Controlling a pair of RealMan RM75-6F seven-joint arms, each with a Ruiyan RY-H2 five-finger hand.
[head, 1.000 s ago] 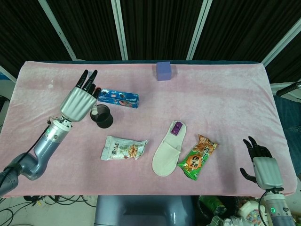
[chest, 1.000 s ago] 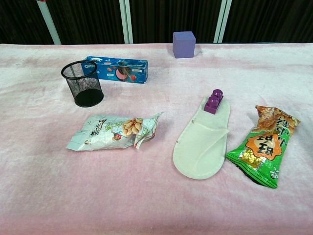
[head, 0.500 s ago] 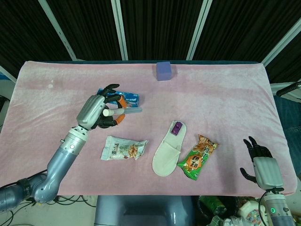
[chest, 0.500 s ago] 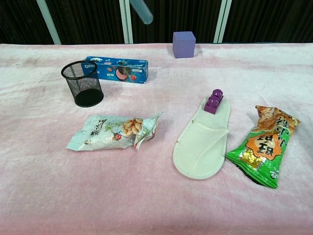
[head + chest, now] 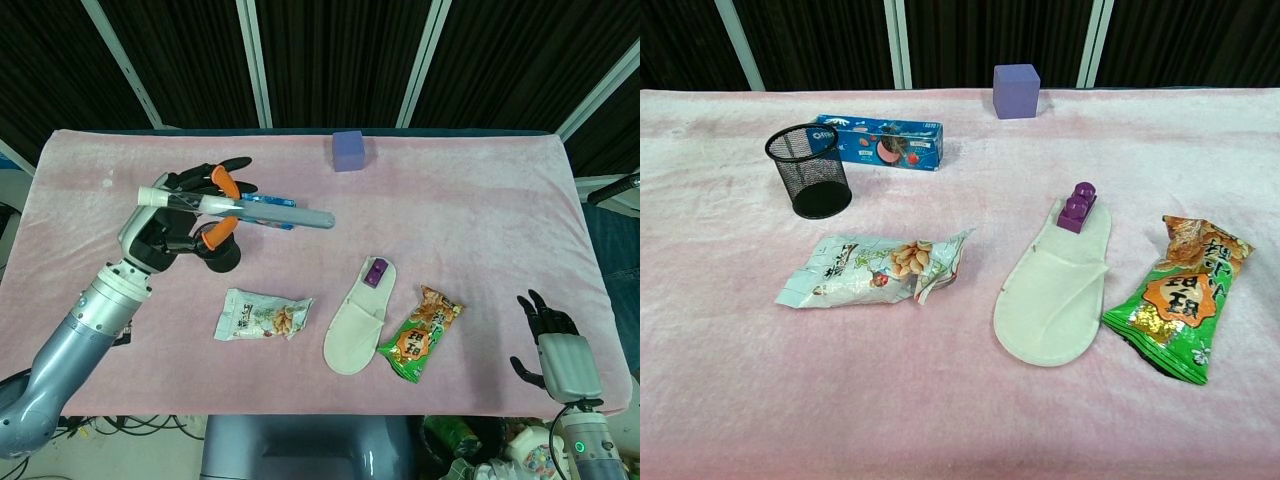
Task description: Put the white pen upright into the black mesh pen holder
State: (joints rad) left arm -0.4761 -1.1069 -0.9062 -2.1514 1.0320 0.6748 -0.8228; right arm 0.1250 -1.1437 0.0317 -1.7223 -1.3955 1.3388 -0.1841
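My left hand [image 5: 185,215] is raised above the table's left side and holds the white pen [image 5: 250,208], which lies roughly level with its grey tip pointing right. The black mesh pen holder [image 5: 810,170] stands upright and empty on the pink cloth; in the head view only part of the pen holder [image 5: 222,255] shows below the hand. My right hand [image 5: 550,340] is held low over the table's near right corner with fingers apart, holding nothing. The chest view shows neither hand nor the pen.
A blue cookie box [image 5: 880,142] lies just behind the holder. A snack bag [image 5: 872,270] lies in front of it. A white slipper [image 5: 1055,290], a green snack bag [image 5: 1177,297] and a purple cube [image 5: 1016,91] occupy the middle, right and back.
My left hand has lifted higher with the pen, which has swung from near upright to lying level pointing right. The pen tip has left the chest view. My right hand stayed still.
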